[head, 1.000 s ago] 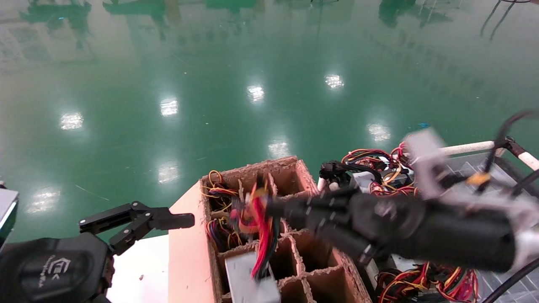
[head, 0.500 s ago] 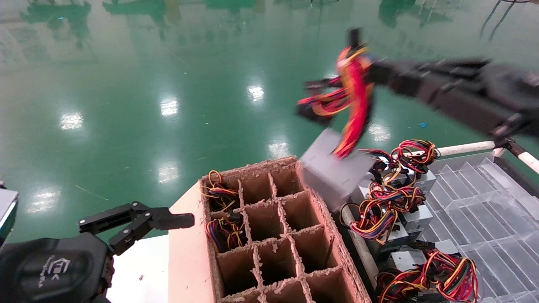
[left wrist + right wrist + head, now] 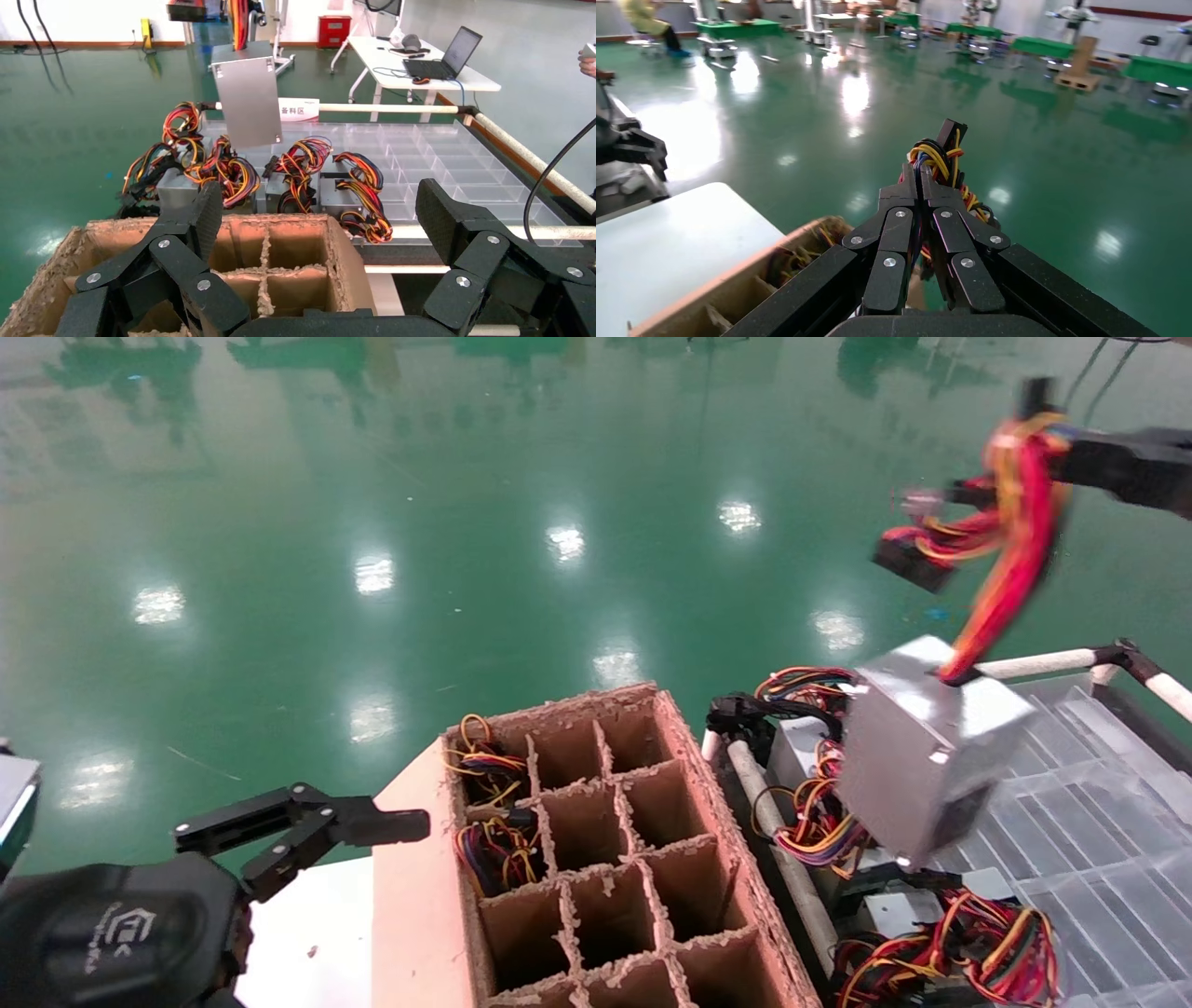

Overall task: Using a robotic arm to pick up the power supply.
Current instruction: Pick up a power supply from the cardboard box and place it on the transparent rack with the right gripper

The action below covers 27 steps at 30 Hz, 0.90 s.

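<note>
Well below right fingers (image 3: pixel 905 189), power supply (image 3: pixel 922 747).

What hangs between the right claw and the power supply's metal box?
In the head view, only the power supply's own wire bundle: the right claw is shut on it, and the box dangles below over the clear tray.

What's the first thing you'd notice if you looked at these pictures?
A silver power supply dangling in the air by its bright red and yellow wires, pinched in the right gripper high above the clear tray. Beside it sits a brown cardboard box of little compartments, with the left gripper waiting open nearby.
</note>
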Available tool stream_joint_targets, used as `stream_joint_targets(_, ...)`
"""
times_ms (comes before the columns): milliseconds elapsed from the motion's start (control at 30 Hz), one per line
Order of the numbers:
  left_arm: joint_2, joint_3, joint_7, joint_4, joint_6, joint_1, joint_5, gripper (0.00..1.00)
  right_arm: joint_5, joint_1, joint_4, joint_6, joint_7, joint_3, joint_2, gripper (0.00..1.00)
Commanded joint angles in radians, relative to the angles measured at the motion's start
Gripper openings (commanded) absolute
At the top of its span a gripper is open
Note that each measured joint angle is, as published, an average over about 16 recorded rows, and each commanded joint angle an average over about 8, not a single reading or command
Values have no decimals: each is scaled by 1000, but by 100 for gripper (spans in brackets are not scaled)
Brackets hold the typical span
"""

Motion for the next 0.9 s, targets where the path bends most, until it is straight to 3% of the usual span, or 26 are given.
stream_joint_targets(33,0,0,0,0,0,0,0,91,14,-4,-17,-1,-14,-12,27,0)
stream_joint_targets(400,0,0,0,0,0,0,0,92,39,7,-104,12,-96,-48,114,0)
stream_joint_targets(900,0,1,0,0,0,0,-1,94,-33,15,-301,29,-254,-99,78,0)
